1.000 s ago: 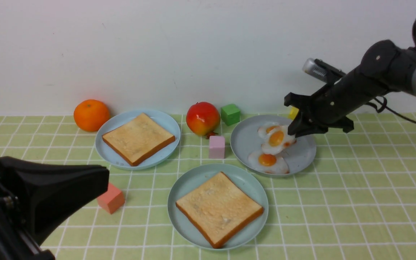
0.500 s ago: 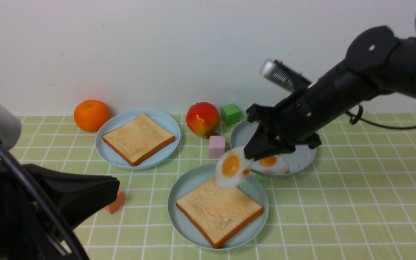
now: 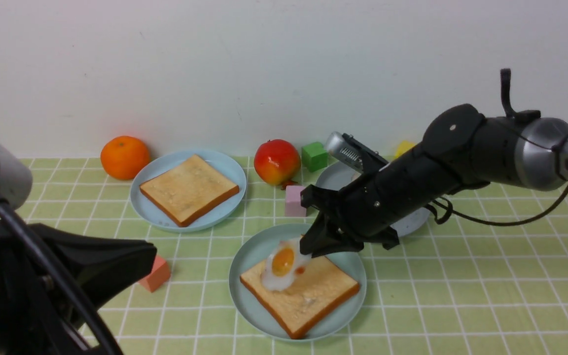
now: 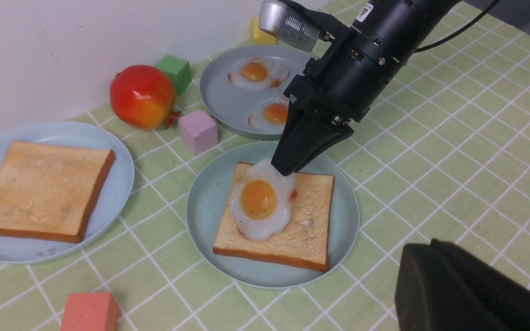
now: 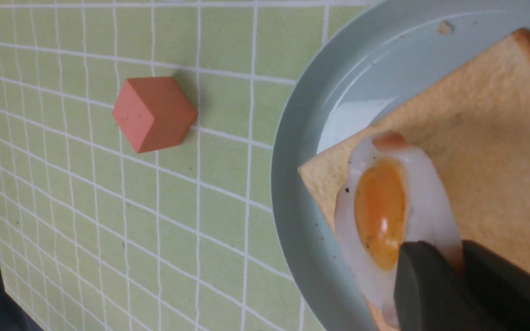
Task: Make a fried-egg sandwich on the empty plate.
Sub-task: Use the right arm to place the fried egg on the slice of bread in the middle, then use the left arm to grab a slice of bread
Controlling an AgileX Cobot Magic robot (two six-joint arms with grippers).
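Note:
A pale grey-teal plate point(image 3: 252, 249) sits at front centre with one toast slice point(image 3: 308, 296) on it. My right gripper point(image 3: 311, 249) is shut on the white rim of a fried egg point(image 3: 283, 264), which hangs tilted with its lower edge resting on that toast. In the left wrist view the egg point(image 4: 258, 202) covers the slice's left half. A second toast slice point(image 3: 189, 190) lies on the light blue plate point(image 3: 227, 170) at back left. My left gripper point(image 4: 417, 246) is shut and empty, raised at the front left.
A grey plate point(image 4: 221, 94) behind the right arm holds two more eggs point(image 4: 272, 112). Around the plates stand an orange point(image 3: 124, 157), a red fruit point(image 3: 277, 161), and green point(image 3: 314, 156), pink point(image 3: 296, 200), salmon point(image 3: 156, 273) and yellow point(image 3: 405, 147) cubes. A wall closes the back.
My right gripper has carried the egg from the grey plate leftward and nearer, onto the toast on the front plate. The left arm has shifted slightly.

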